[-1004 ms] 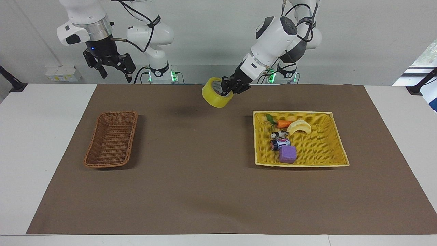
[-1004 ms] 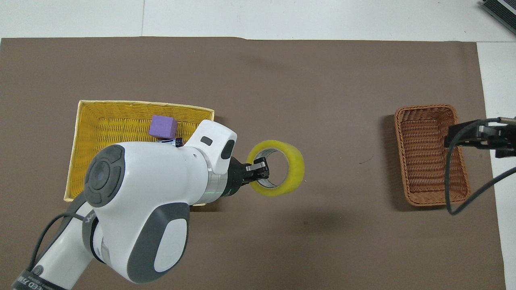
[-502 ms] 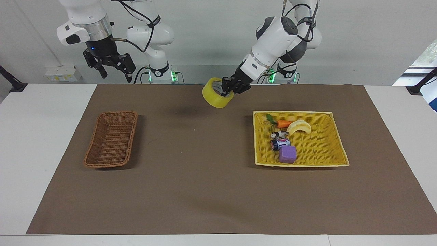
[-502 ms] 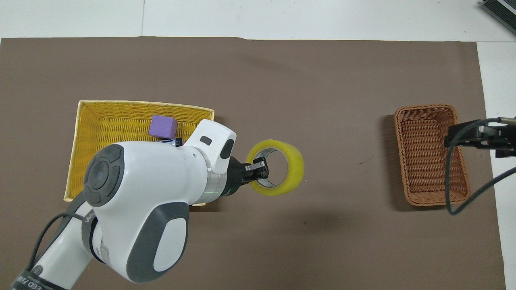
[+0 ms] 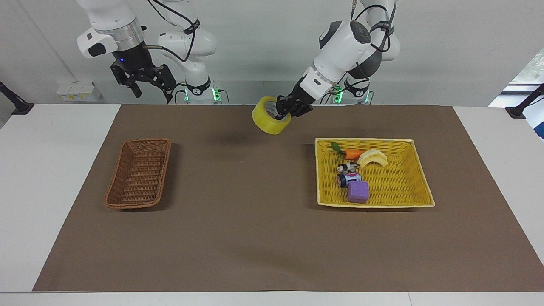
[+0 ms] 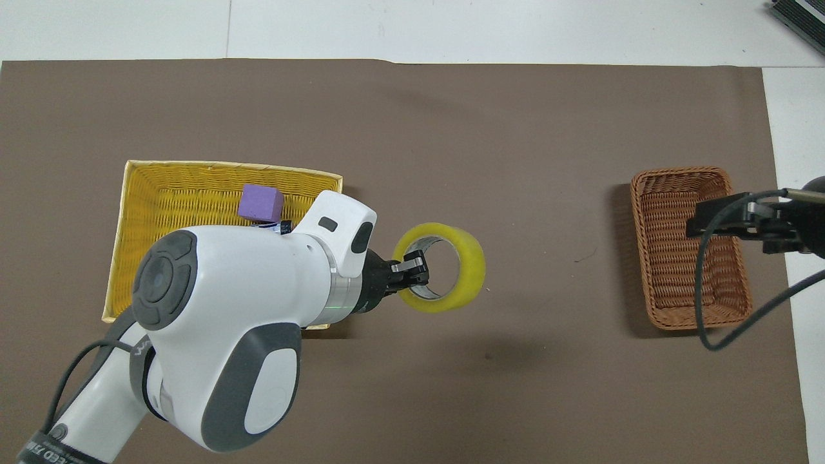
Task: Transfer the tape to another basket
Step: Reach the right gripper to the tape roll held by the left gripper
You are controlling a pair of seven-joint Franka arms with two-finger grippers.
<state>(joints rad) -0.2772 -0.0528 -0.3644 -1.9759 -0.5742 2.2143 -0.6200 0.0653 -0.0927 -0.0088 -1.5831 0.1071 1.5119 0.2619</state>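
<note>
The yellow roll of tape hangs in the air over the brown mat, between the two baskets. My left gripper is shut on the roll's rim, one finger inside the core. The dark brown wicker basket lies toward the right arm's end of the table, with nothing in it. My right gripper is open and hangs high over the table's edge by the brown basket; from overhead it covers part of the basket.
An oblong yellow woven tray toward the left arm's end holds a purple cube, a toy carrot, a pale banana-shaped piece and a small can. The left arm's body hides part of the tray from overhead.
The right arm has shifted a little toward the table's middle. The left gripper and the tape have barely moved.
</note>
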